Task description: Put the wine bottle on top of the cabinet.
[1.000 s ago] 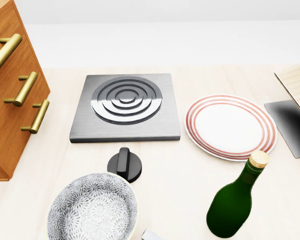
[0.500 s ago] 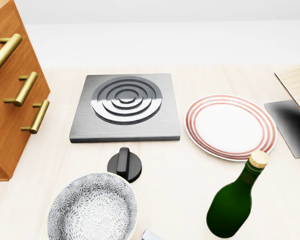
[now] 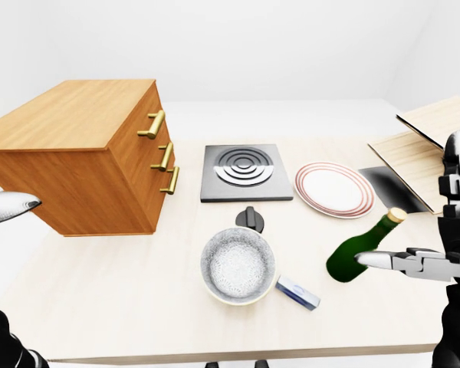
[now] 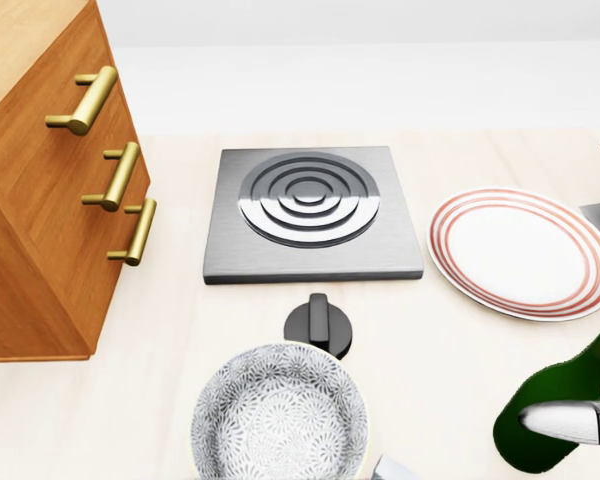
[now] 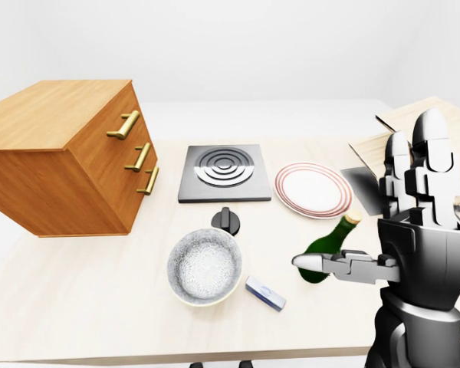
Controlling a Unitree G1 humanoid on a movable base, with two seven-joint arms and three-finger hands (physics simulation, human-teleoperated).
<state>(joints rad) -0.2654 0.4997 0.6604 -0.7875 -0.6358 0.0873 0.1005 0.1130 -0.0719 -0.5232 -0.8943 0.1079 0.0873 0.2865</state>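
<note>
The green wine bottle point(image 3: 359, 250) with a cork stands on the pale table point(image 3: 130, 291), at the right in the eye views, leaning right in the picture. My right hand point(image 5: 364, 211) is open beside it: its thumb point(image 5: 333, 267) crosses the bottle's lower body and its fingers point(image 5: 418, 165) point up, not closed round it. The thumb also shows in the head view point(image 4: 570, 420), at the bottom right over the bottle point(image 4: 565, 385). The wooden cabinet point(image 3: 77, 146) with three brass handles stands at the left. Only the thumb of my left hand point(image 3: 11, 207) shows, at the left edge, and part of its palm and dark wrist at the bottom left.
Between cabinet and bottle are a grey stove plate point(image 3: 241, 172), a black knob point(image 3: 250, 218), a patterned bowl point(image 3: 238, 264), a red-rimmed plate point(image 3: 333, 189) and a small blue-white box point(image 3: 297, 293). Wooden boards point(image 3: 422, 138) and a dark sheet point(image 3: 391, 188) lie at the right.
The head view has shifted: everything sits further right in the picture, so the camera has moved left. My right thumb has come in at the bottom right, in front of the bottle.
</note>
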